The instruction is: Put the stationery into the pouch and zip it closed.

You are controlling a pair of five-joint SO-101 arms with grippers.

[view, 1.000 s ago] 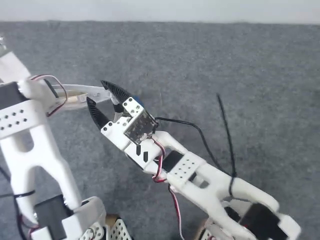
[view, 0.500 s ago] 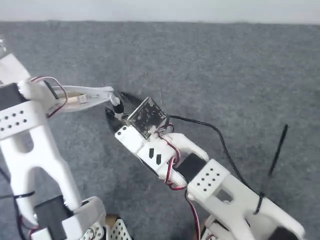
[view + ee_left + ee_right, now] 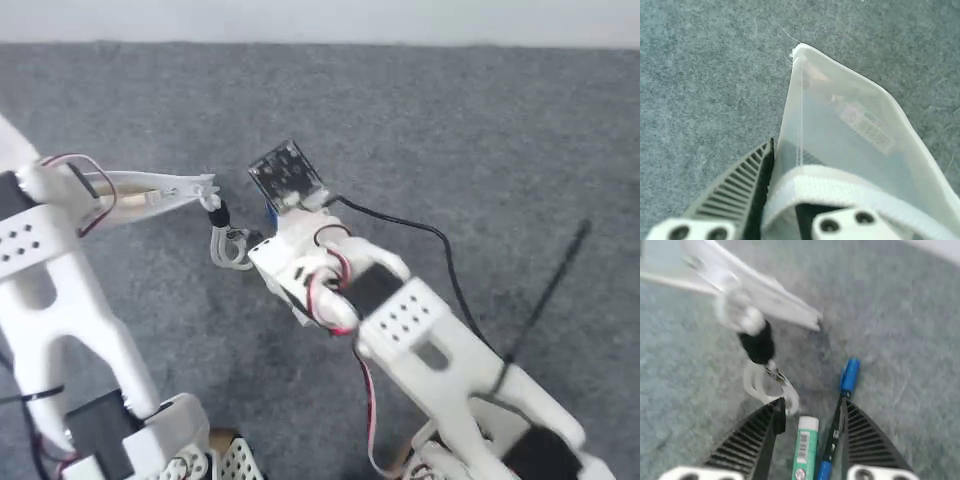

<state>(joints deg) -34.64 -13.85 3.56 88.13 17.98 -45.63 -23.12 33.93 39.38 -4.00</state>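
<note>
My left gripper [image 3: 785, 200] is shut on the rim of the white mesh pouch [image 3: 850, 135], and a labelled item shows through the mesh. In the high view the pouch [image 3: 160, 192] hangs off the carpet at the left, its black zipper pull [image 3: 218, 212] and white loop [image 3: 231, 250] dangling from its tip. My right gripper [image 3: 811, 410] is open and points down at the carpet. A green-and-white glue stick [image 3: 807, 445] and a blue pen [image 3: 842, 400] lie between its fingers. The zipper pull [image 3: 758, 342] hangs just beyond the fingertips.
Grey carpet [image 3: 480, 130] covers the table, bare to the right and at the back. A black cable [image 3: 430, 250] loops off the right arm [image 3: 400, 320]. The white left arm [image 3: 50, 280] stands at the left edge.
The right arm has pitched its wrist downward, so its fingers no longer show from above. The pouch tip has shifted slightly left, and the zipper pull and loop now hang free.
</note>
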